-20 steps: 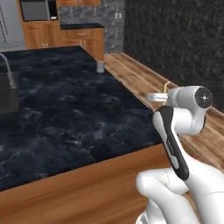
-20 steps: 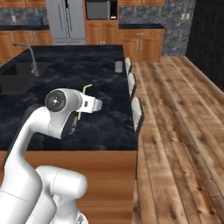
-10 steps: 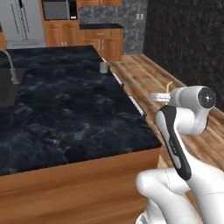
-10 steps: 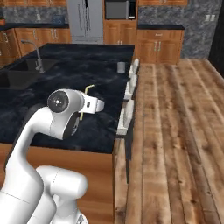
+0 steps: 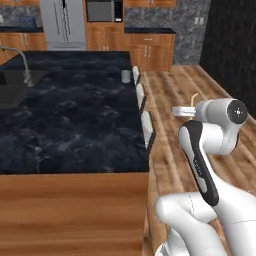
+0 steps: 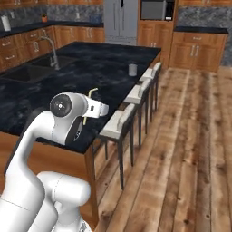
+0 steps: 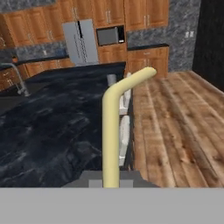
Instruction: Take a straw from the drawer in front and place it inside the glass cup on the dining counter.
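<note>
1. Straw point(image 7: 111, 131), a thin pale tan-yellow bent stick, rises from between the closed fingers of the two-finger gripper point(image 7: 111, 181), which pinches it around the middle.
2. Small greyish translucent glass cup point(image 6: 132, 70) stands far ahead, near the right edge of the black white-veined marble dining counter point(image 5: 70, 125).

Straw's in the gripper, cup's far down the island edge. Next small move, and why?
Probably keep moving sideways to the right, around the counter's near corner, before any lowering. The gripper is shut on the straw, held beside the near corner of the dining counter, while the cup stands near the far edge, beside the stools.
</note>
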Robot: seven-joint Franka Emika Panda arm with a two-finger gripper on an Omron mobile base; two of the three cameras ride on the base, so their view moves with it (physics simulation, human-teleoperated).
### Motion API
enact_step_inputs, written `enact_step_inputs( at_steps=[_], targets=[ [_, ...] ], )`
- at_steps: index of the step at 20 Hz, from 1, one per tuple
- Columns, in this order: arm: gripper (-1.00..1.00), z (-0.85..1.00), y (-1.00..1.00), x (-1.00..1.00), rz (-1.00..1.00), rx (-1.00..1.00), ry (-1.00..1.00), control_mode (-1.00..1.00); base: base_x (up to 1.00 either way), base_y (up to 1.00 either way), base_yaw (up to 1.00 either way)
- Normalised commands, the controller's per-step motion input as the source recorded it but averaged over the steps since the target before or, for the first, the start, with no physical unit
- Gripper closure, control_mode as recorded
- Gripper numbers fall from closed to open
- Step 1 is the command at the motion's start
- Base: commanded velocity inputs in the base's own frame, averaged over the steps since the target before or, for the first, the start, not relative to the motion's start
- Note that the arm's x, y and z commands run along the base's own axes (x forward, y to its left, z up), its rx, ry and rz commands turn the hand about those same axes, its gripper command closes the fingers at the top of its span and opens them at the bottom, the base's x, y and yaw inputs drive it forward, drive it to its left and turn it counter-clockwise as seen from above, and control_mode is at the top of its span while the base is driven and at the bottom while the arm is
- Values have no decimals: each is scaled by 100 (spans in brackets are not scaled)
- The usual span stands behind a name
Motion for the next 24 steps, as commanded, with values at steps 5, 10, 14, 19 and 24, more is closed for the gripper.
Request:
enact_step_inputs(
  at_steps=[5,10,14,19,24],
  targets=[
    [100,0,0,0,0,0,0,100,-6,-95,35],
    [100,0,0,0,0,0,0,100,-10,-96,30],
    [100,0,0,0,0,0,0,100,0,-94,31],
    [100,0,0,0,0,0,0,100,15,-88,30],
    [100,0,0,0,0,0,0,100,87,-45,12]
  ],
)
